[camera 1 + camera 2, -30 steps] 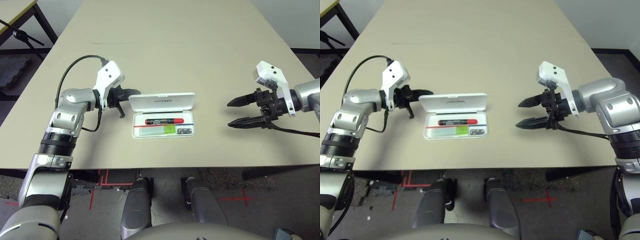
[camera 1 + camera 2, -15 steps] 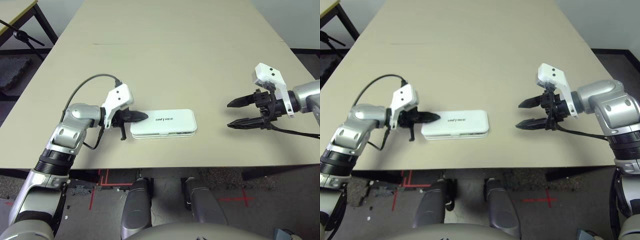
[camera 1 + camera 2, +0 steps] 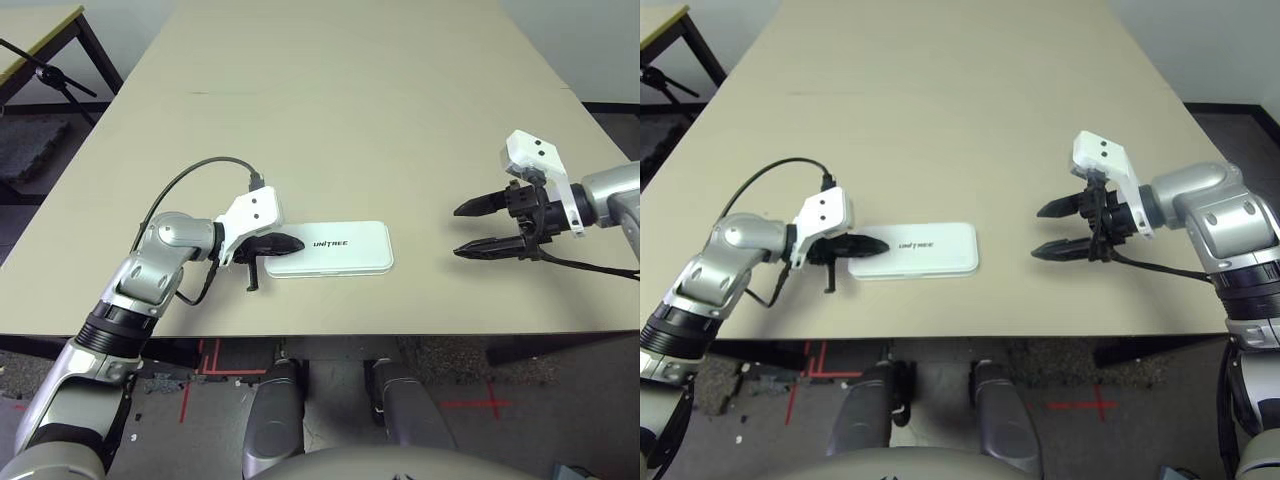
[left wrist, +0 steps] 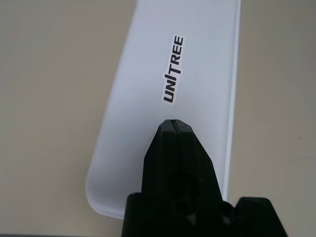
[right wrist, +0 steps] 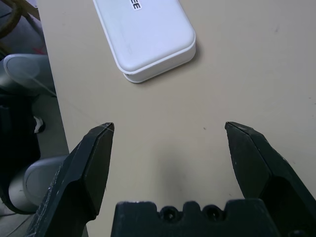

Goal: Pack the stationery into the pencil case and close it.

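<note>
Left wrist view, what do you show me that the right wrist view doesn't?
Left wrist view: the whole word UNITREE and the left pincer, shut, over the lid.

Right wrist view: just the end of that word, plus the right pincer, wide open with nothing between its fingers, the case's side wall and some floor past the table's edge.

Both: the white pencil case with its lid down, on the tan table.

We can read one word, "UNITREE", in dark capitals on the lid of the white pencil case [image 3: 355,262], near the bench's front edge [image 3: 450,325].
</note>
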`<control>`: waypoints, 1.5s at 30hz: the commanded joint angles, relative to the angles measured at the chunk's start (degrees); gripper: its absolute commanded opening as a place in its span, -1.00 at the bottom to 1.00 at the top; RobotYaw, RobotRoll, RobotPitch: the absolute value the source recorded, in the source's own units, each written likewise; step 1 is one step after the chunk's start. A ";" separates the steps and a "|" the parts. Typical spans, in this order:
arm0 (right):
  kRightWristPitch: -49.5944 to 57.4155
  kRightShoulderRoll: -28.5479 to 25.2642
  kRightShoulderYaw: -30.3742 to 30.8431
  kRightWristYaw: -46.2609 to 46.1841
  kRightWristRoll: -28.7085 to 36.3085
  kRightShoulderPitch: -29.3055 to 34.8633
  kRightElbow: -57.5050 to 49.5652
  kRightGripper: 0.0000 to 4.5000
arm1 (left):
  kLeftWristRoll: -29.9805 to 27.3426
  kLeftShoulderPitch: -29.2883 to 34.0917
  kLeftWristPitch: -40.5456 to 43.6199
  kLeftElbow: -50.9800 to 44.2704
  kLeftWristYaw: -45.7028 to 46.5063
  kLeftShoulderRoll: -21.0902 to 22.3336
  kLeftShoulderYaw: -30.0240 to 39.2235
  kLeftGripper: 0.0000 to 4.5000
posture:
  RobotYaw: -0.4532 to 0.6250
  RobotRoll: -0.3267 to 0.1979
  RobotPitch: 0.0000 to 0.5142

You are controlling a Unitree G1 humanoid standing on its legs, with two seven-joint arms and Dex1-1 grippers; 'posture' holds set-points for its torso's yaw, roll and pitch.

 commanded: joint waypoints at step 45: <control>-44.14 28.50 -26.20 -73.67 -9.07 -6.23 43.25 1.00 | -8.18 -3.85 -10.36 21.92 54.07 -12.48 37.48 0.98 | -0.09 0.25 -0.33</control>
